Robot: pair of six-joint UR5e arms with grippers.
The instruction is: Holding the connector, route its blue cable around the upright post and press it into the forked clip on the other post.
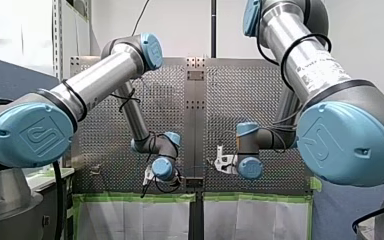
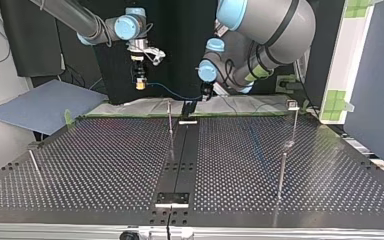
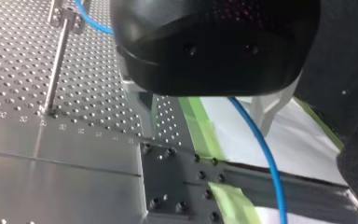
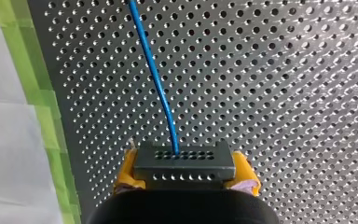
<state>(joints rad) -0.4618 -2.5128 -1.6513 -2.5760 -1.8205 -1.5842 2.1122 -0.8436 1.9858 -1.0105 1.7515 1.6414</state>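
Observation:
My right gripper (image 4: 184,186) is shut on the dark grey connector (image 4: 184,161), which sits between its yellow pads (image 4: 244,170). The blue cable (image 4: 156,79) leaves the connector and runs out over the perforated plate. In the top view my right gripper (image 2: 140,82) hangs above the table's far edge, and the cable (image 2: 175,92) sags across to my left gripper (image 2: 207,95). My left gripper (image 3: 206,134) is open, and the cable (image 3: 261,144) passes loosely between its fingers (image 3: 148,114). A thin upright post (image 3: 56,65) with a small head stands on the plate beside it.
In the top view a thin post (image 2: 170,122) stands near the middle of the far edge. A taller post with a clip head (image 2: 293,105) stands at the right, another post (image 2: 282,175) nearer the camera, and a short one (image 2: 35,165) at the left. Green tape (image 3: 200,126) lines the table edge.

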